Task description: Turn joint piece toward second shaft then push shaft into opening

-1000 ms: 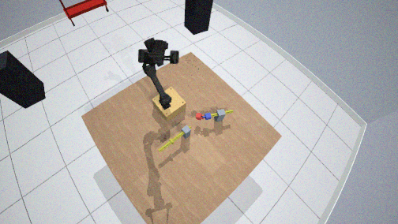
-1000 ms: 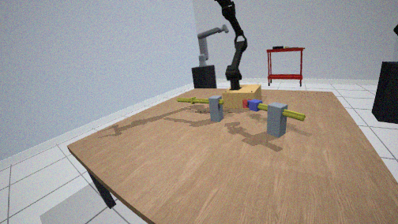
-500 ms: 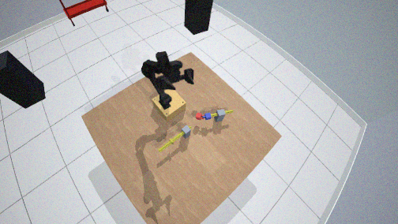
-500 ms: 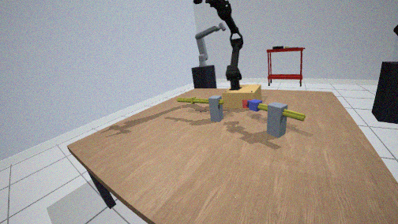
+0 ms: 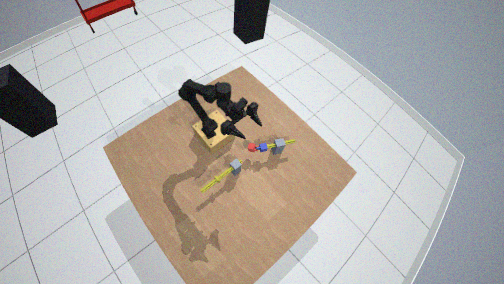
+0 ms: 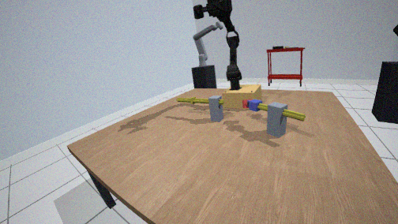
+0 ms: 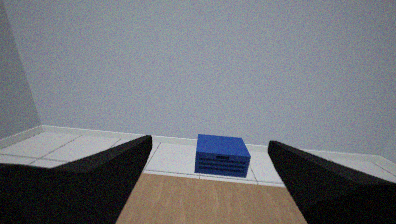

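Note:
The fixed yellow shaft (image 5: 290,142) (image 6: 295,115) runs through a grey block (image 5: 279,147) (image 6: 277,121). On its end are a blue part (image 5: 263,147) (image 6: 255,105) and the red joint piece (image 5: 252,147) (image 6: 245,103), roughly in line with it. The red piece's opening is too small to make out. The second yellow shaft (image 5: 210,184) (image 6: 201,101) passes through another grey block (image 5: 235,166) (image 6: 215,110). Its short end stops apart from the red piece. My gripper (image 5: 253,131) (image 7: 210,143) is open and empty, above the table, near the red piece in the top view, touching nothing.
The arm stands on a wooden base (image 5: 212,137) (image 6: 242,97) behind the two blocks. The brown table (image 5: 300,200) (image 6: 189,169) carries the arm's shadow. A blue cabinet (image 7: 222,155) stands on the floor beyond the table. A red cart (image 6: 285,76) is farther off.

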Motion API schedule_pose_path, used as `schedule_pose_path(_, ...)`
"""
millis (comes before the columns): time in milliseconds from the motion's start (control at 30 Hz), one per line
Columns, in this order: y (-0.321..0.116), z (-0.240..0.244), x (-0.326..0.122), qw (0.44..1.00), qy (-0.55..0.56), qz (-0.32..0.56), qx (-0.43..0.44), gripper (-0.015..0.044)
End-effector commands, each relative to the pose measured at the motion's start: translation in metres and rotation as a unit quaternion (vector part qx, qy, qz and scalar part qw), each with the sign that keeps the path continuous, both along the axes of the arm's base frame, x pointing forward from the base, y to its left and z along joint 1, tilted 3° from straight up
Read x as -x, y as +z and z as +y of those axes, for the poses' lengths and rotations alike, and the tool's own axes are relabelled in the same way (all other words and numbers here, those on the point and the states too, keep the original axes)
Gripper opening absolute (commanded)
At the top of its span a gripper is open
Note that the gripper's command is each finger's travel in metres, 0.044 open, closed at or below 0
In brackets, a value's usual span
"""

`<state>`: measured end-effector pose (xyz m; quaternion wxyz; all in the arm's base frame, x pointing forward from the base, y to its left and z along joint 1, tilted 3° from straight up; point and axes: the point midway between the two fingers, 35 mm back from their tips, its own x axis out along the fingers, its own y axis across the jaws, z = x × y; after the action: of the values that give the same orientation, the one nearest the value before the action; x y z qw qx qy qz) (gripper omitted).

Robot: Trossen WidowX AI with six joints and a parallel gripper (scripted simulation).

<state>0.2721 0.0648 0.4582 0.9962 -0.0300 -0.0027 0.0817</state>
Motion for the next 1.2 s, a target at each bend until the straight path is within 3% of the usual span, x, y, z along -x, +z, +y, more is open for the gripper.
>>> schedule_pose_path(0,-0.033,0.015,-0.009,0.998,0.020,0.060,-0.007,0.0440)
schedule_pose_path(533,-0.172,0.066,-0.004,0.945,0.062,0.322,-0.015,0.0440)
schedule_pose_path(1167,-0.307,0.081,0.073,0.803,0.012,0.595,0.037,0.0440)
